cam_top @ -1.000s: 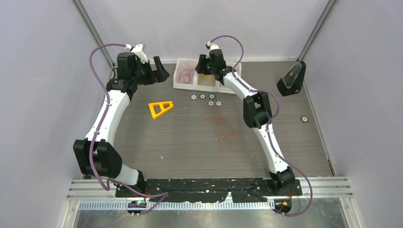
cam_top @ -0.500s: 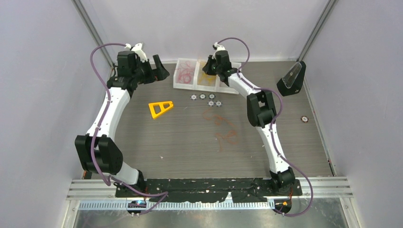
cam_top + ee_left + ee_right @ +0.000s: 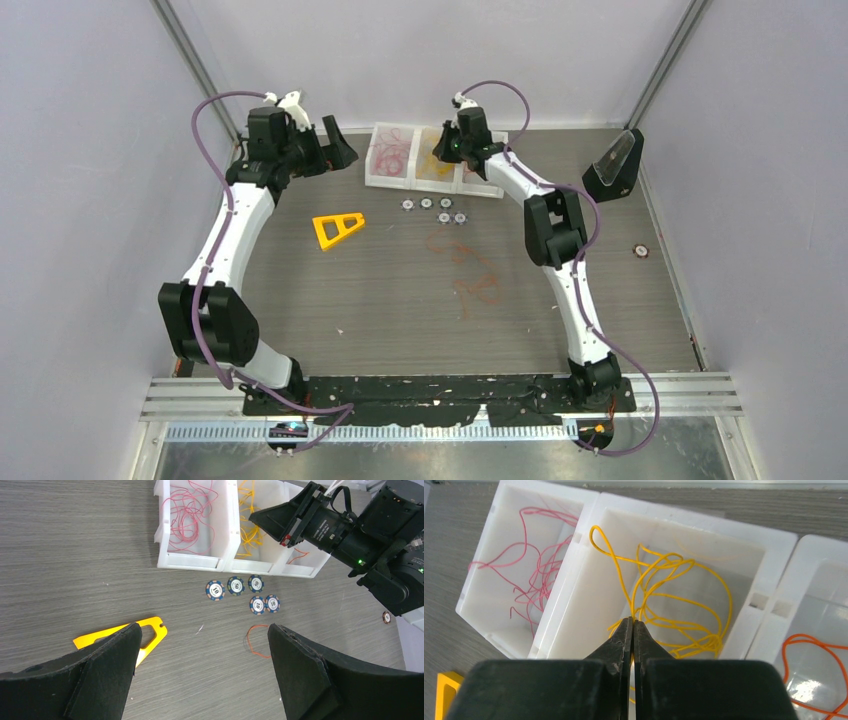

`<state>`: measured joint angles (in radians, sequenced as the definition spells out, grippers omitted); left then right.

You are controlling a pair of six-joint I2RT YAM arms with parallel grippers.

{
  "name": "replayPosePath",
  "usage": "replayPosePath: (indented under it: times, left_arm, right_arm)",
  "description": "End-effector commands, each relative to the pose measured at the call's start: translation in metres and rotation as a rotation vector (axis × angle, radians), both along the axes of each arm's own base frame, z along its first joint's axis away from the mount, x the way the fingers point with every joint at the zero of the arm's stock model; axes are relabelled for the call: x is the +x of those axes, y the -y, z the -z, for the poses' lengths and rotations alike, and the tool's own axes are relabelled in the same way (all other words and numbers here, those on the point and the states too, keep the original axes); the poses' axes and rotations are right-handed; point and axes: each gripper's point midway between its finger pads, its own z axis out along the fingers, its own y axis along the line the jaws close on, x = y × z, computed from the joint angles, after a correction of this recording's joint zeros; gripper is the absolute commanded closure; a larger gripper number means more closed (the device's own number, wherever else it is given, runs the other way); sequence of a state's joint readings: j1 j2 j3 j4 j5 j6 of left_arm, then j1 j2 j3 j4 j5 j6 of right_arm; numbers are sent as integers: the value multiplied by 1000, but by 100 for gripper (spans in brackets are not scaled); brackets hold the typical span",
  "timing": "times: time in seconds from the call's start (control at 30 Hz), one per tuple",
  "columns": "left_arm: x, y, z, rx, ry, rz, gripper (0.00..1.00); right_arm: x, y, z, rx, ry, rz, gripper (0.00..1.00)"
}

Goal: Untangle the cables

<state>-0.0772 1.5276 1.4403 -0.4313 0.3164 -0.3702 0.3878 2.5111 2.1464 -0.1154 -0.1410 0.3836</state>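
Cables [image 3: 468, 268] left to sort: a reddish-orange knot loose mid-table [image 3: 380, 300], well apart from the white three-bin tray [image 3: 684, 517]. In the tray there are pink-red cables [image 3: 539, 580] in the left bin, yellow cables [image 3: 664, 600] in the middle and an orange cable [image 3: 814, 670] in the right.

Right gripper [image 3: 633, 625] sits over the middle bin, jaws pressed together at the yellow bunch. Can't tell if a strand is pinched.

Risk 1: if one is pinched, lifting away would likely drag the springy bunch out. One yellow loop already leans on the divider next to the pink-red bin, so it could spill over and re-tangle.

Left gripper [image 3: 203, 627] hangs wide apart above the table, left of the tray, well away from a stray orange loop.

Risk 2: that loop lies flat, just beside the poker chips [image 3: 240, 592]. The wire is thin, so a pinch could slip off or knock the chips.
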Motion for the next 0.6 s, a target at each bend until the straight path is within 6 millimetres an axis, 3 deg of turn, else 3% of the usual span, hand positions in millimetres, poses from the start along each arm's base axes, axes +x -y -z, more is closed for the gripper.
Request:
replayPosePath:
  times: [0.0,0.23,0.47,0.5,0.53,0.57]
  left_arm:
    - [3,0,-25,-11,68,10,0]
    - [2,0,-29,-10,79,12,0]
    - [0,5,-32,-30,83,34,0]
    - [-1,5,-34,-33,89,38,0]
    - [-1,6,-36,-36,96,42,0]
    - [-1,7,-38,-39,103,48,0]
  right_arm:
    - [-10,-11,-32,-47,35,-56,95]
    - [-16,-17,-32,-140,36,-90,95]
    - [-25,-13,-60,-168,71,-120,54]
    - [-27,-12,-75,-168,96,-126,50]
    - [-32,-11,-75,-170,95,-138,43]
    - [-35,-10,-94,-166,126,-146,40]
